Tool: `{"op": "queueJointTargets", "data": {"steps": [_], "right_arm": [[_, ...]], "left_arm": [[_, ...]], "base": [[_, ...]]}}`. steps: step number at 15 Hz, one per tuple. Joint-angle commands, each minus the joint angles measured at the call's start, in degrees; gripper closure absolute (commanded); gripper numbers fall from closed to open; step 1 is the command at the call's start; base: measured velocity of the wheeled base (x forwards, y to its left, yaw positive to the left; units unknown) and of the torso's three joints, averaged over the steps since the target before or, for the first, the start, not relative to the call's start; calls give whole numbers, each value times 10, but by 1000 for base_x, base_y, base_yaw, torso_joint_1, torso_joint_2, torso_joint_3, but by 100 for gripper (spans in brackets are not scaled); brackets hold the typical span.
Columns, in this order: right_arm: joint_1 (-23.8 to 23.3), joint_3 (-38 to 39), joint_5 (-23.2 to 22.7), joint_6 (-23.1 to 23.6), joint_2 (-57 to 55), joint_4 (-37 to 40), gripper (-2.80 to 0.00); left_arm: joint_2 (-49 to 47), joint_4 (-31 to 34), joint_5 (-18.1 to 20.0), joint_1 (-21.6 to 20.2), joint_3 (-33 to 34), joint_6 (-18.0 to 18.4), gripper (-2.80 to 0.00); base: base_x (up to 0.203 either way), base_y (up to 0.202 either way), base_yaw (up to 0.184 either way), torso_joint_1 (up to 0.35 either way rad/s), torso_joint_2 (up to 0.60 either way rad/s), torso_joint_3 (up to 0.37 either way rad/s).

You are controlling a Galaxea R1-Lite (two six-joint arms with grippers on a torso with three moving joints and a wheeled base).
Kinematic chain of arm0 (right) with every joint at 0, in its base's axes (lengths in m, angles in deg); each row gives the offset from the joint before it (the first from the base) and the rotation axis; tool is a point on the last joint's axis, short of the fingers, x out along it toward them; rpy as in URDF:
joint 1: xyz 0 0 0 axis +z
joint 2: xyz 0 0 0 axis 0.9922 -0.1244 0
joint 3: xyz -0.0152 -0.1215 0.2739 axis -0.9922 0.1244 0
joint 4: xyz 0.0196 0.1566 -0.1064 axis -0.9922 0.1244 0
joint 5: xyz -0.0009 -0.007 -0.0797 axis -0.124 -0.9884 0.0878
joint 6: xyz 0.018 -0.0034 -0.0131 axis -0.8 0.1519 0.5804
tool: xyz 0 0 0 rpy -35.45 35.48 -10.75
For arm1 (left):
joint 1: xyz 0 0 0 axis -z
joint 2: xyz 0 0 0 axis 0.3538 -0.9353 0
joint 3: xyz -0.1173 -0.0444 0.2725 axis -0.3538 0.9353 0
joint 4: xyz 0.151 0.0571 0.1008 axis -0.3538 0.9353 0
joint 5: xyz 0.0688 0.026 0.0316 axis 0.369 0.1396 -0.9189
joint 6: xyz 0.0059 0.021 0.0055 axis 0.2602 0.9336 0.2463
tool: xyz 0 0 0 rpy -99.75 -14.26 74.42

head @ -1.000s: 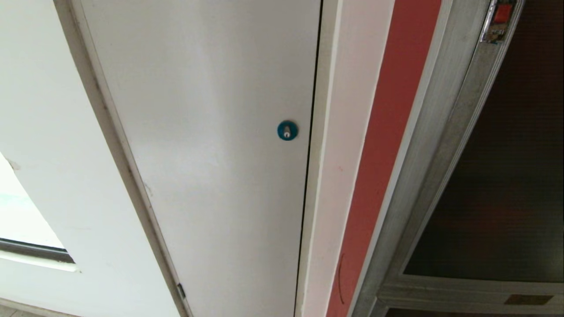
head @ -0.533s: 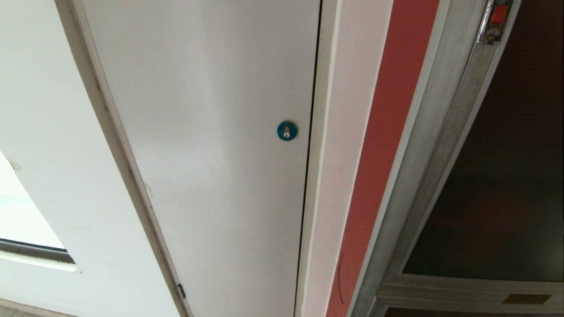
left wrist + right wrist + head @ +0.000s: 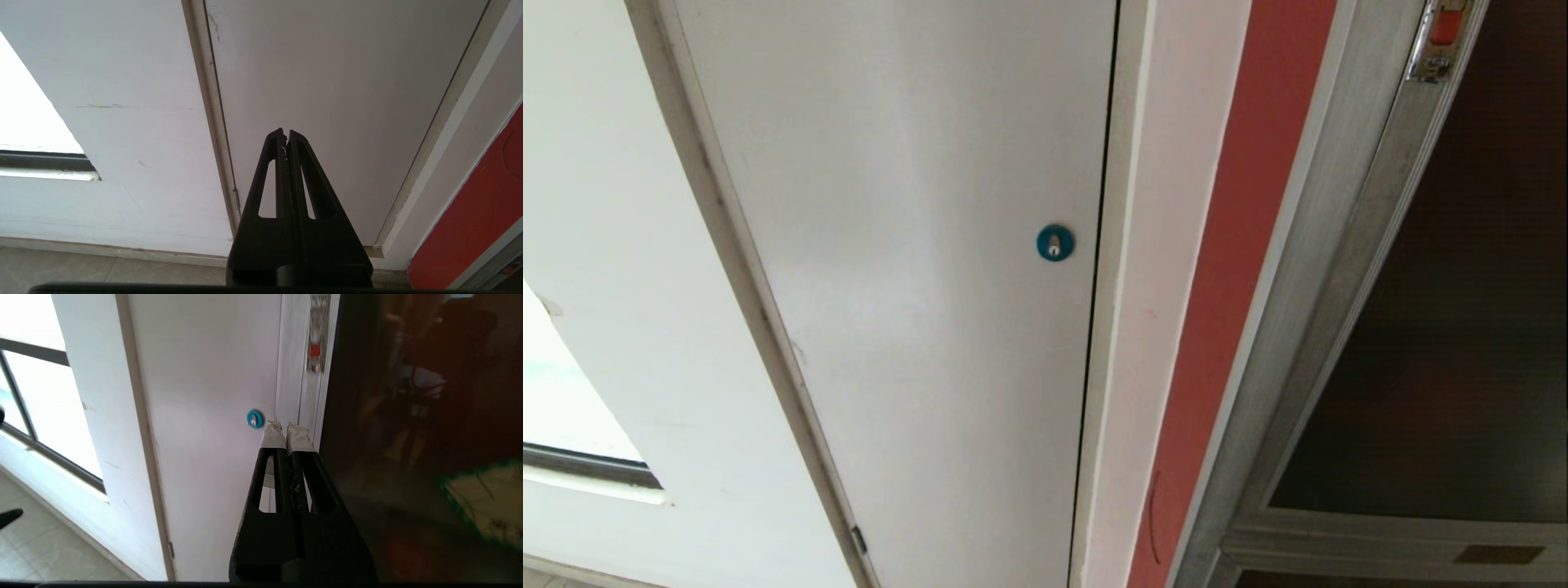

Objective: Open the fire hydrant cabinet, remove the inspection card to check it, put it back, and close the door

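Right hand (image 3: 287, 430) clenched, empty, apparently clear of the door (image 3: 408, 416) beside it.

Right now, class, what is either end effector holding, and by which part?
Nothing. The left end effector and the right end effector are both shut on empty air.

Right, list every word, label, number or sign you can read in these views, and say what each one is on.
No readable text anywhere.
Plate on the cabinet frame below the door: any print too small to read.
Latch: red and metal, no lettering legible.
Blue lock on the white panel door: only a keyhole, no marking.
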Motion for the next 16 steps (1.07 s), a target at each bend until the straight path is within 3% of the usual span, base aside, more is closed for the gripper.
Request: {"op": "queueJointTargets", "data": {"steps": [1, 8, 13, 16], "right_arm": [[-7, 38, -1, 0, 60, 2, 0], [-8, 205, 2, 0, 206, -2, 0], [-8, 344, 54, 0, 298, -26, 0], [-8, 455, 111, 0, 338, -61, 0]], "left_arm": [[0, 0, 0, 0, 0, 0, 0], [0, 0, 0, 0, 0, 0, 0], [0, -1, 0, 0, 0, 0, 0], [0, 0, 0, 1, 0, 0, 0]], "base": [[0, 0, 0, 0, 0, 0], [0, 0, 0, 0, 0, 0], [0, 0, 0, 0, 0, 0], [0, 0, 0, 0, 0, 0]]}}
